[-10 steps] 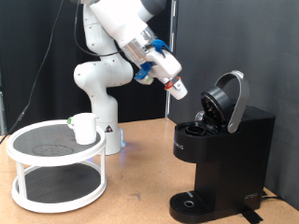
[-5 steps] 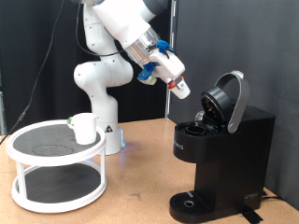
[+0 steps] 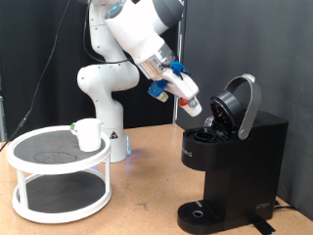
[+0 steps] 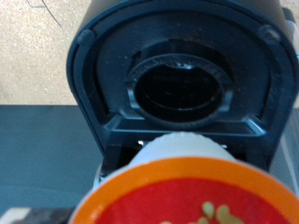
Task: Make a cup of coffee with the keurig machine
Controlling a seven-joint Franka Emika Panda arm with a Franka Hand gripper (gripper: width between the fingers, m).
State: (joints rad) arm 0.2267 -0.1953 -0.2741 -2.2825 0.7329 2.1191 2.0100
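At the exterior view's left, the cup [image 3: 88, 134] stands upright on the top tier of a white round two-tier stand [image 3: 59, 172]. Right of centre, the gripper [image 3: 194, 103] hangs tilted just above the keurig machine [image 3: 233, 162], its fingers clamped on a white pod [image 3: 195, 104] with a red top. The machine's lid is raised; the wrist view shows its round chamber [image 4: 179, 89] open beyond the pod [image 4: 182, 187]

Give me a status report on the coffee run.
Gripper shut on coffee pod, above the Keurig machine. Lid open. White mug on round stand.
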